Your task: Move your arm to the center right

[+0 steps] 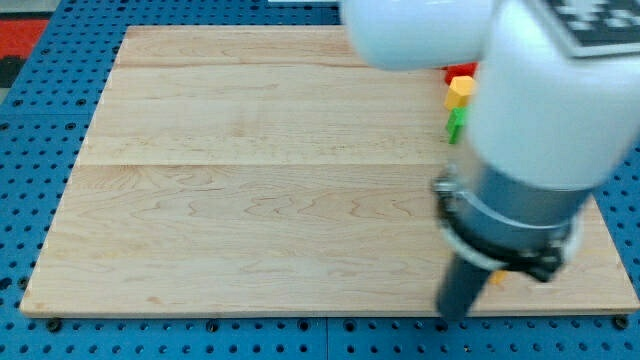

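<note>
My dark rod comes down at the view's lower right, and my tip [456, 314] rests near the board's bottom edge. The arm's white and grey body [540, 120] fills the upper right and hides much of the board there. A red block [461, 71], a yellow block [459, 91] and a green block [456, 123] sit in a column at the view's upper right, partly hidden behind the arm, well above my tip. A small orange-yellow piece [497, 277] shows just right of the rod; its shape cannot be made out.
The wooden board [250, 180] lies on a blue perforated base [40, 150]. A red patch [25, 30] shows at the view's top left corner, off the board.
</note>
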